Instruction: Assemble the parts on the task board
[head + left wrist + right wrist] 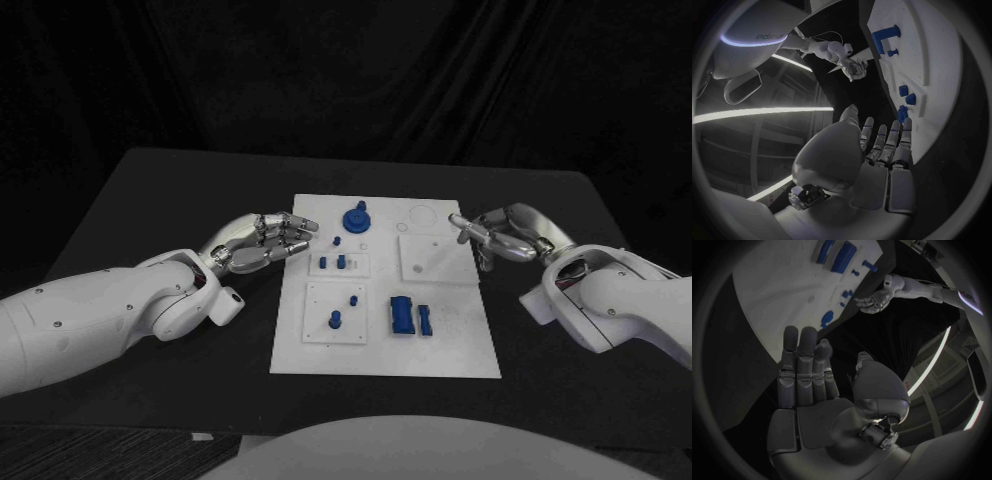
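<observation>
The near edge of the task board (387,365) lies closest, a white plate in the middle of the black table (159,190), its long axis running away from the robot. On its near half lies the largest of the parts, a blue block (400,315), long axis also running away from the robot, with a slimmer blue bar (424,318) just beside it on the right arm's side. On the block's other side, two small blue pegs (336,319) stand in a raised white panel. Beyond them a pair of short blue pieces (332,263) sits in a second panel, and at the board's far end a round blue knob (355,216) stands upright.

The left hand (267,240) hovers at the board's left edge, level with the short pieces, fingers (882,142) loosely curled and holding nothing. The right hand (498,235) sits at the opposite edge, fingers (798,360) straight and close together, likewise empty.

The risks I judge likeliest: a reach across the board could knock the standing pegs or knob over, and the small pieces may slip from a pinch. A hand pressing on the edge could shift the board.
</observation>
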`<state>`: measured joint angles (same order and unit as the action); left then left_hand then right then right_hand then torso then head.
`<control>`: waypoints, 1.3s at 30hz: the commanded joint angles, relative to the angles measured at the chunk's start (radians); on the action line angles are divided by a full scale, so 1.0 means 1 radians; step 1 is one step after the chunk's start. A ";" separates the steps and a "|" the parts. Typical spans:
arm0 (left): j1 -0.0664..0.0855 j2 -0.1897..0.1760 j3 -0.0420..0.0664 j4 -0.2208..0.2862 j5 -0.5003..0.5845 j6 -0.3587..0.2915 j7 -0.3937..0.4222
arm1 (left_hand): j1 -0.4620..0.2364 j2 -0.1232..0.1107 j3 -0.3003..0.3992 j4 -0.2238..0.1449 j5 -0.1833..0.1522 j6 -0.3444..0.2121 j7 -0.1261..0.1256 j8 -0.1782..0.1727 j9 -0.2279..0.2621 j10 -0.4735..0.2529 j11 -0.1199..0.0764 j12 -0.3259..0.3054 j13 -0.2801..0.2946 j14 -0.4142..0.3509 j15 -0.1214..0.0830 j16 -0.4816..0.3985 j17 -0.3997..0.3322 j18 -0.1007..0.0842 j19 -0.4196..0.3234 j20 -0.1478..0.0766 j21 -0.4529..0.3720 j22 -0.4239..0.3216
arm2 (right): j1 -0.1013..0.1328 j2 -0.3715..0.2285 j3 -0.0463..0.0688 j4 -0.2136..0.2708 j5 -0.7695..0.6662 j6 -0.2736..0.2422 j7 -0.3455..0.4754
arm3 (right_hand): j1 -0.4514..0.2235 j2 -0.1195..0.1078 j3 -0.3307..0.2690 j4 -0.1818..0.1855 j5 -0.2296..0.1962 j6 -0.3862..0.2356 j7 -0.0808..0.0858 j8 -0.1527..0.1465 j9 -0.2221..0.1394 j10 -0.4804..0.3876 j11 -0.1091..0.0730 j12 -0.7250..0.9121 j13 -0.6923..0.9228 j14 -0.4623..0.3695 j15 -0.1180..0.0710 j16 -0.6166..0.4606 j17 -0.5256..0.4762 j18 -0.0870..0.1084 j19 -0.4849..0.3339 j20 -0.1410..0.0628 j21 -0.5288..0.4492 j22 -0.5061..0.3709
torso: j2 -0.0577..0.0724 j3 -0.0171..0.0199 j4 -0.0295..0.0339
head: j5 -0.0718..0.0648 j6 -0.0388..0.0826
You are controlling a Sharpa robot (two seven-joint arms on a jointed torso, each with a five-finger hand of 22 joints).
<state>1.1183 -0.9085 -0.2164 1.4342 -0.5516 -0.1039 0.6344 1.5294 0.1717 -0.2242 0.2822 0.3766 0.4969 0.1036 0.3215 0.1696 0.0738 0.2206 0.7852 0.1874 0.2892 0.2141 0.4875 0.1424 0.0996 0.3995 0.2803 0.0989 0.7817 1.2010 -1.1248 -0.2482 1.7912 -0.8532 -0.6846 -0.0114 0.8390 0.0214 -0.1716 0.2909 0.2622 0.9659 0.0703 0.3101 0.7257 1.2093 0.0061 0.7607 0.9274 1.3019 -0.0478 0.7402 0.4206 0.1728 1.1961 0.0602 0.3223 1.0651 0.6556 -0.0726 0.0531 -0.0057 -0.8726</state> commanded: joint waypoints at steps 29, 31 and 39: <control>-0.024 0.067 0.076 0.035 0.194 -0.270 -0.018 | -0.888 -0.172 0.126 -0.158 -0.221 -0.286 -0.104 -0.185 -0.170 -0.074 -0.147 -0.467 -0.187 -0.289 -0.214 -0.320 -0.142 -0.100 -0.257 -0.171 -0.099 -0.463 | -0.098 0.136 0.088 -0.132 0.461 -0.160 0.439 | -0.839 -0.021 0.172 -0.291 -0.262 -0.966 -0.070 -0.310 -0.726 -1.209 -0.006 -0.761 -0.927 -1.302 0.048 -0.740 -0.421 -0.173 -1.196 -0.060 -0.322 -1.065 | -0.075 0.0315 -0.0276 | -0.003 0.108; -0.033 0.079 0.104 0.055 0.265 -0.349 -0.037 | -0.954 -0.172 0.138 -0.170 -0.237 -0.308 -0.104 -0.199 -0.170 -0.074 -0.221 -0.500 -0.187 -0.289 -0.214 -0.337 -0.142 -0.100 -0.272 -0.181 -0.099 -0.496 | -0.109 0.177 0.120 -0.150 0.540 -0.145 0.458 | -0.839 -0.021 0.172 -0.291 -0.262 -0.966 -0.070 -0.310 -0.726 -1.209 -0.006 -0.761 -0.927 -1.302 0.048 -0.740 -0.421 -0.173 -1.196 -0.060 -0.322 -1.065 | -0.082 0.0393 -0.0324 | -0.001 0.139; -0.058 0.113 0.182 0.111 0.465 -0.570 -0.091 | -1.111 -0.172 0.224 -0.203 -0.275 -0.360 -0.104 -0.232 -0.170 -0.074 -0.221 -0.578 -0.187 -0.289 -0.214 -0.378 -0.142 -0.100 -0.303 -0.280 -0.099 -0.574 | -0.138 0.295 0.210 -0.200 0.759 -0.103 0.509 | -0.839 -0.021 0.172 -0.291 -0.262 -0.966 -0.070 -0.310 -0.726 -1.209 -0.006 -0.761 -0.927 -1.302 0.048 -0.740 -0.421 -0.173 -1.196 -0.060 -0.322 -1.065 | -0.105 0.0651 -0.0485 | 0.004 0.243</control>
<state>1.0644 -0.7976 -0.0356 1.5383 -0.2302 -0.5176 0.5804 0.5658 0.0167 -0.0658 0.1081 0.1370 0.1866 0.0025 0.1205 0.0180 -0.0002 0.0283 0.2805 0.0095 0.0105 0.0184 0.1472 0.0053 0.0234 0.1294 0.0891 0.0070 0.2809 1.0676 -0.8336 -0.0399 1.5976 -0.2414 -0.8283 0.4481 0.0062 -0.0012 0.0001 0.0026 0.0035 0.0034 -0.0001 0.0036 0.0009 0.0035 0.0002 0.0035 0.0009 0.0054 0.0001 0.0036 0.0010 0.0072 0.0053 0.0001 0.0036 0.0009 0.5611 -0.0193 0.0119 -0.0023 -0.6501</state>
